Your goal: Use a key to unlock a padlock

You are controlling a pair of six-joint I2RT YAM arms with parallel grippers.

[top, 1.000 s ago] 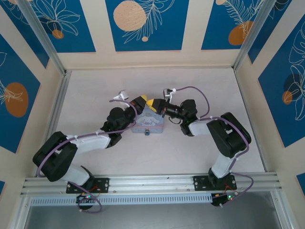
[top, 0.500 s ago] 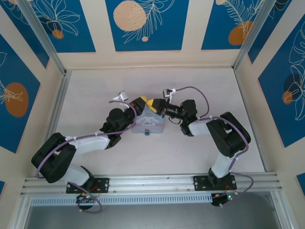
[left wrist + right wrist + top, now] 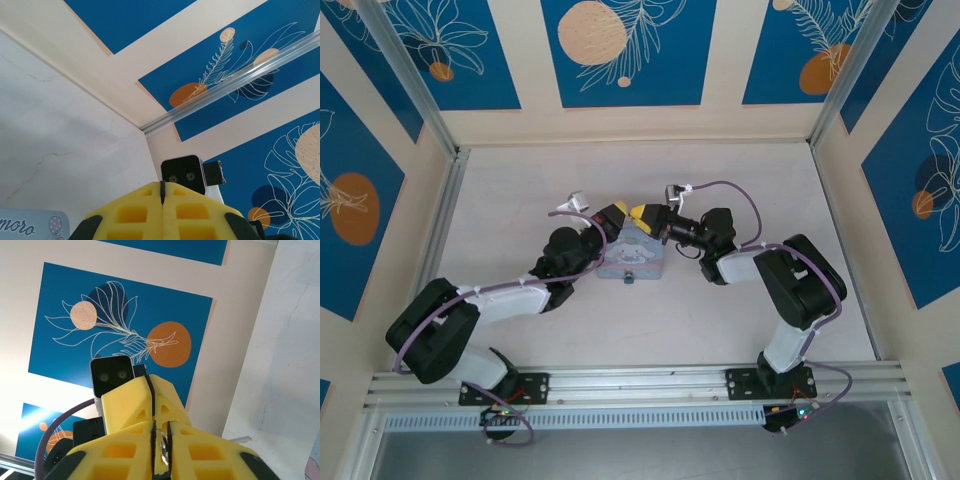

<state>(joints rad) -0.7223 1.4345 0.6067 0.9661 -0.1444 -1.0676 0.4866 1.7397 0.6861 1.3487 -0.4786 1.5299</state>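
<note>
My left gripper and right gripper meet tip to tip above the back of the pale blue tin box. In the right wrist view my right gripper is slightly open around a thin silvery metal piece, apparently the key. Just ahead of it stand the left gripper's yellow fingers. In the left wrist view my left gripper is shut, with its pads pressed flush and nothing showing between them. A small dark piece sits on the box's front wall. I cannot tell whether it is the padlock.
The box stands mid-table on the pale tabletop, and its printed corner shows at lower left. Blue-patterned walls and aluminium posts enclose the cell. The right wrist camera faces my left gripper.
The right gripper has edged very slightly to the right. The left gripper stays shut, the right one has opened slightly, and the box has not moved.
</note>
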